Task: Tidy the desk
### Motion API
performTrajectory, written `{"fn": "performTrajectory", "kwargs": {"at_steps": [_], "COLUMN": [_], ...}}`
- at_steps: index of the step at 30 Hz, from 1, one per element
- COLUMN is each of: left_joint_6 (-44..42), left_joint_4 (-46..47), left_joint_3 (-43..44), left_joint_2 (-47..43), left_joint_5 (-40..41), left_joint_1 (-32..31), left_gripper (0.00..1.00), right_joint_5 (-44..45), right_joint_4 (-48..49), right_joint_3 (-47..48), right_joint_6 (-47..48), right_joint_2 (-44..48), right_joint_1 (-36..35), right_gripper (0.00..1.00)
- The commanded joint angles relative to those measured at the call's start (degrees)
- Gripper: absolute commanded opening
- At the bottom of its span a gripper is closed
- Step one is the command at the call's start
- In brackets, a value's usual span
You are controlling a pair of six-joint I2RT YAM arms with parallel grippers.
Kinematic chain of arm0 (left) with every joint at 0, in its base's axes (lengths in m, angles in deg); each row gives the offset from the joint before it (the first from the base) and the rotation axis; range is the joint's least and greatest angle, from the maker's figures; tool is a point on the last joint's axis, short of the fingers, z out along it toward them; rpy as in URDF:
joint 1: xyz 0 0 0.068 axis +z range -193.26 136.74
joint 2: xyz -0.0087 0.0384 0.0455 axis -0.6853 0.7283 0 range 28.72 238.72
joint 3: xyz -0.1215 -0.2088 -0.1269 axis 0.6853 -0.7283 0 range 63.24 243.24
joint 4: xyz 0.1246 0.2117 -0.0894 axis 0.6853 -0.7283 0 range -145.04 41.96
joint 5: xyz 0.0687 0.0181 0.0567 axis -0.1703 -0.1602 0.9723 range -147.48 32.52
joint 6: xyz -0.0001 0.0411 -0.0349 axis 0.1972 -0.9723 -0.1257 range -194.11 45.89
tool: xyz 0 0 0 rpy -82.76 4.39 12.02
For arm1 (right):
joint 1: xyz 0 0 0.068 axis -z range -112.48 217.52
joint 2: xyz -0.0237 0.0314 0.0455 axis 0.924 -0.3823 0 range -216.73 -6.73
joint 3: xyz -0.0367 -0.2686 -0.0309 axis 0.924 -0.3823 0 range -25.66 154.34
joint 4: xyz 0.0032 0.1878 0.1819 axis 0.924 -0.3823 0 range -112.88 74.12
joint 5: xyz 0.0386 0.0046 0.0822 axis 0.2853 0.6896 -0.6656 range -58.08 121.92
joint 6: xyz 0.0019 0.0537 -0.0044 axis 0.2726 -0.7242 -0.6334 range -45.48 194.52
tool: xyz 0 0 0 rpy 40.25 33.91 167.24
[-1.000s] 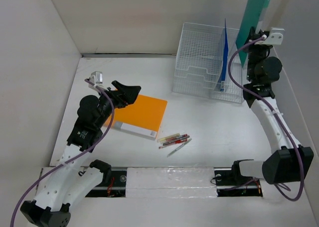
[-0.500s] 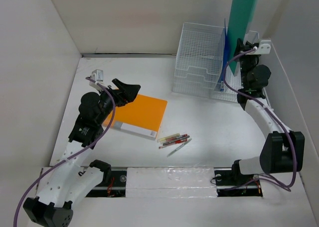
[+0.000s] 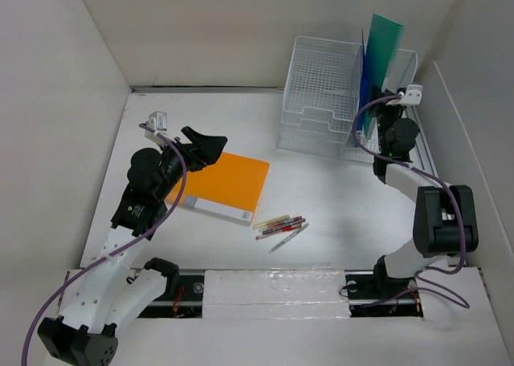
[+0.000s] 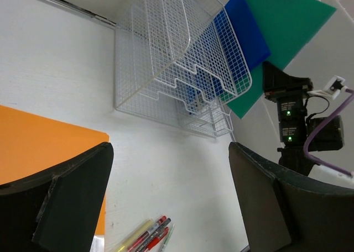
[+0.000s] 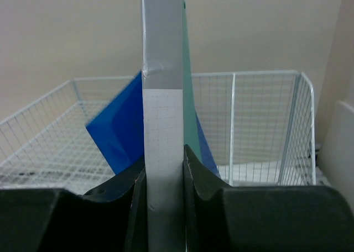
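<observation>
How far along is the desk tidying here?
Done: the blue folder stands in the wire organizer. In hand: the right gripper is shut on the green folder, upright at the organizer. Remaining: the orange folder and pens lie on the desk; left gripper open.

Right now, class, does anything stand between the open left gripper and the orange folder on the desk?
Nothing visible does. The left gripper hovers open above the far edge of the orange folder, which lies flat on the desk. The pens lie beside its near right corner, out of the way.
</observation>
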Motion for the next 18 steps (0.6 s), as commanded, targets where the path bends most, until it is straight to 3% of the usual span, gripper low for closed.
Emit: {"fn": "performTrajectory", "kwargs": {"at_steps": [1, 8, 11, 14, 18], "left_joint_6": [-0.46, -0.38, -0.29, -0.37, -0.11], "left_joint_4": [2.86, 2.94, 3.12, 3.03, 3.3], "left_joint_3": [-0.18, -0.27, -0.27, -0.27, -0.45], "left_joint_2": [-0.52, -0.7, -0.79, -1.05, -1.14], "left_joint_5": [-0.63, -0.98, -1.33, -1.6, -1.95], "left_joint_1": [0.19, 0.19, 0.19, 0.19, 0.19], "left_gripper": [0.81, 0.81, 0.81, 0.81, 0.81], "right_joint_5": [-0.01, 0.44, 1.31, 2.19, 3.16], "right_joint_4": [8.21, -0.14, -4.78, -13.1, -20.26], "right_joint_3": [-1.41, -1.68, -1.86, 0.93, 4.88], "right_joint_6": [-3.88, -4.67, -4.93, -4.85, -5.02], "right_joint_2": [-0.13, -0.65, 0.75, 2.68, 3.48], "right_joint_1": [0.2, -0.85, -1.37, -1.38, -1.38], "right_gripper": [0.02, 0.18, 0.33, 0.55, 0.64]}}
